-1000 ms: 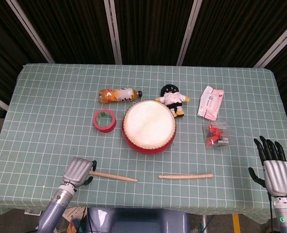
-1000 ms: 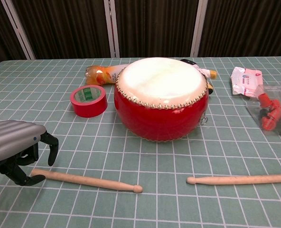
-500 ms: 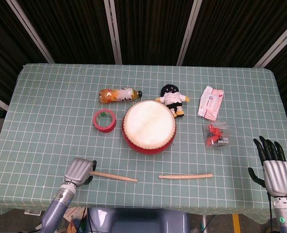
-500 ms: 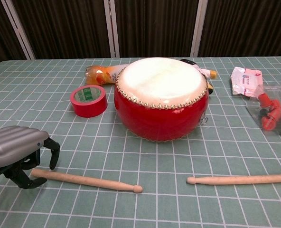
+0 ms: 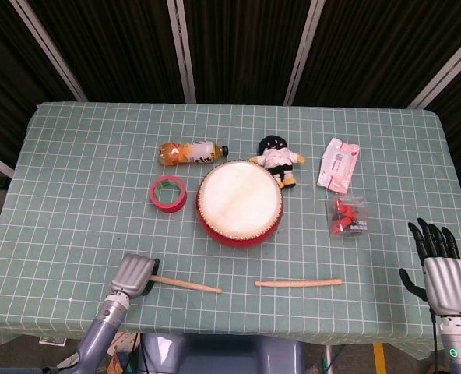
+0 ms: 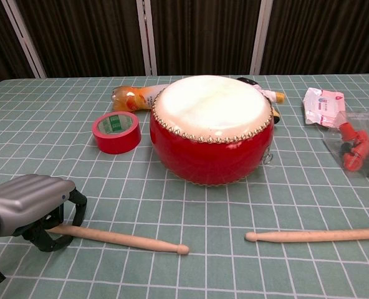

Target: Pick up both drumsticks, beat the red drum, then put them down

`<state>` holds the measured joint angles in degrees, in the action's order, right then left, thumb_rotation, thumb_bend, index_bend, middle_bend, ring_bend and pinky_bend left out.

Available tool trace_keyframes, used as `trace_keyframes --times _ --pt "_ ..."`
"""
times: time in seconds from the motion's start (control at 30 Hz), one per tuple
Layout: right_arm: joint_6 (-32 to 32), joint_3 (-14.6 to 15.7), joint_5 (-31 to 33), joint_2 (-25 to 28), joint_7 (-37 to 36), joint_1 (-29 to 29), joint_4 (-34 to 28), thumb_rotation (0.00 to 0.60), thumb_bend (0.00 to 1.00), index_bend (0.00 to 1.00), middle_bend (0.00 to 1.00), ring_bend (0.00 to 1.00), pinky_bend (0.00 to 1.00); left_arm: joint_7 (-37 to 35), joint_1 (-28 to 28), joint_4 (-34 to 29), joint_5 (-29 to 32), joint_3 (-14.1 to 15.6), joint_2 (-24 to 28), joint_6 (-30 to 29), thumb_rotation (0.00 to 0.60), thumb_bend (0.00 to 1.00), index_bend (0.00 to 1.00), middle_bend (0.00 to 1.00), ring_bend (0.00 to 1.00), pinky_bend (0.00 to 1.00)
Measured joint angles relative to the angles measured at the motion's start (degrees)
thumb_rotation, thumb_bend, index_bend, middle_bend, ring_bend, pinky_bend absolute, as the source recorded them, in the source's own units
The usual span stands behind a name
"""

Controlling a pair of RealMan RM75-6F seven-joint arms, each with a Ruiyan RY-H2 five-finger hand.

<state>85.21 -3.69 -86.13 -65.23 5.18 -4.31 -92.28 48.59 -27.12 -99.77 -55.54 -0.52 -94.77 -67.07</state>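
Observation:
The red drum (image 5: 239, 201) with its pale skin stands mid-table, also in the chest view (image 6: 210, 131). Two wooden drumsticks lie flat in front of it. My left hand (image 5: 133, 274) covers the butt end of the left drumstick (image 5: 188, 285). In the chest view its fingers (image 6: 77, 205) curl over the left drumstick (image 6: 128, 240) with the thumb beneath, and the stick lies on the cloth. The right drumstick (image 5: 298, 283) lies untouched, also seen in the chest view (image 6: 315, 235). My right hand (image 5: 441, 269) hovers open at the table's front right edge, fingers straight, well clear of that stick.
A red tape roll (image 5: 168, 192) lies left of the drum. Behind the drum are an orange drink bottle (image 5: 190, 152) on its side and a small doll (image 5: 277, 158). A wipes packet (image 5: 339, 164) and a clear bag of red parts (image 5: 347, 216) sit to the right.
My left hand has come down onto the left drumstick's butt end and its fingers have curled around it. The right hand has not moved.

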Motion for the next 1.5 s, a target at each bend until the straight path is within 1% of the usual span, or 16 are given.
trace_keyframes --times 0.1,0.3,0.5,0.53,0.6,0.63,0.67,0.7,0.73,0.77,0.8,0.83,0.9,1.03,1.23,1.5 --pt "0.0 0.0 0.1 0.1 -0.1 0.0 0.0 0.6 0.35 0.0 0.0 0.0 0.0 -1.4 0.2 -0.5 -1.2 0.1 0.1 -0.7 0.6 0.54 0.74 1.0 1.0 1.0" --pt "-0.1 0.1 0.1 0.1 -0.3 0.1 -0.1 0.6 0.35 0.0 0.0 0.0 0.0 -5.4 1.1 -3.9 -4.4 0.0 3.2 -2.9 0.6 0.55 0.76 1.0 1.0 1.0" --pt "-0.6 0.7 -1.2 0.4 0.0 -0.2 0.0 0.6 0.35 0.0 0.0 0.0 0.0 -13.3 3.2 -9.1 -9.2 -0.7 10.2 -6.4 0.6 0.55 0.76 1.0 1.0 1.0" --pt "-0.6 0.8 -1.5 0.5 0.0 -0.2 0.0 0.6 0.35 0.0 0.01 0.02 0.04 -15.2 3.8 -10.1 -10.2 -0.9 12.1 -7.0 0.6 0.55 0.76 1.0 1.0 1.0" --pt "-0.2 0.9 -2.4 0.4 0.2 -0.4 0.2 0.6 0.35 0.01 0.16 0.2 0.27 -17.8 4.7 -11.5 -11.6 -1.0 14.9 -8.1 0.6 0.55 0.76 1.0 1.0 1.0" --pt "0.1 0.9 -2.9 0.3 0.3 -0.4 0.4 0.6 0.35 0.06 0.35 0.42 0.51 -19.5 5.3 -12.3 -12.5 -1.0 16.8 -8.7 0.6 0.55 0.76 1.0 1.0 1.0" --pt "0.3 0.9 -3.3 0.2 0.3 -0.5 0.5 0.6 0.35 0.12 0.5 0.59 0.65 -20.7 5.7 -12.9 -13.1 -1.1 18.2 -9.1 0.6 0.55 0.76 1.0 1.0 1.0" --pt "0.4 1.1 -3.9 0.0 0.3 -0.6 0.7 0.6 0.35 0.19 0.61 0.71 0.73 -21.8 6.1 -13.5 -13.7 -1.1 19.4 -9.4 0.6 0.55 0.76 1.0 1.0 1.0" --pt "0.3 1.3 -4.3 -0.1 0.4 -0.7 0.7 0.6 0.35 0.29 0.76 0.86 0.83 -23.3 6.7 -14.3 -14.4 -1.1 21.1 -10.0 0.6 0.55 0.76 1.0 1.0 1.0" --pt "0.1 1.4 -4.5 -0.2 0.6 -0.8 0.7 0.6 0.35 0.37 0.88 0.95 0.9 -24.4 7.2 -14.8 -14.9 -1.1 22.2 -10.4 0.6 0.55 0.76 1.0 1.0 1.0" --pt "-0.3 1.6 -4.7 -0.2 1.2 -1.0 0.5 0.6 0.35 0.41 0.95 0.99 0.95 -25.5 7.6 -15.3 -15.4 -1.1 23.4 -10.8 0.6 0.55 0.76 1.0 1.0 1.0" --pt "-0.6 1.7 -4.8 -0.3 1.8 -1.1 0.2 0.6 0.35 0.45 0.99 1.0 0.99 -26.9 8.1 -15.8 -16.0 -1.2 24.8 -11.2 0.6 0.55 0.76 1.0 1.0 1.0" --pt "-2.0 2.2 -4.8 -0.4 3.8 -1.5 -0.9 0.6 0.35 0.49 1.0 1.0 1.0 -29.0 8.8 -16.6 -16.7 -1.2 26.7 -11.7 0.6 0.55 0.76 1.0 1.0 1.0" --pt "-5.9 2.9 -3.6 -0.7 8.7 -2.5 -4.4 0.6 0.35 0.51 1.0 1.0 1.0 -32.8 10.1 -17.5 -17.5 -1.7 29.6 -12.4 0.6 0.55 0.76 1.0 1.0 1.0" --pt "-10.9 3.5 -0.8 -3.2 17.6 -4.3 -8.1 0.6 0.35 0.51 1.0 1.0 1.0 -35.0 10.6 -17.1 -17.5 -2.6 30.7 -11.7 0.6 0.55 0.76 1.0 1.0 1.0" --pt "-14.6 2.6 5.7 -10.3 26.3 -6.6 -8.7 0.6 0.35 0.51 1.0 1.0 1.0 -35.7 10.8 -16.8 -17.3 -3.1 31.0 -11.1 0.6 0.55 0.76 1.0 1.0 1.0"
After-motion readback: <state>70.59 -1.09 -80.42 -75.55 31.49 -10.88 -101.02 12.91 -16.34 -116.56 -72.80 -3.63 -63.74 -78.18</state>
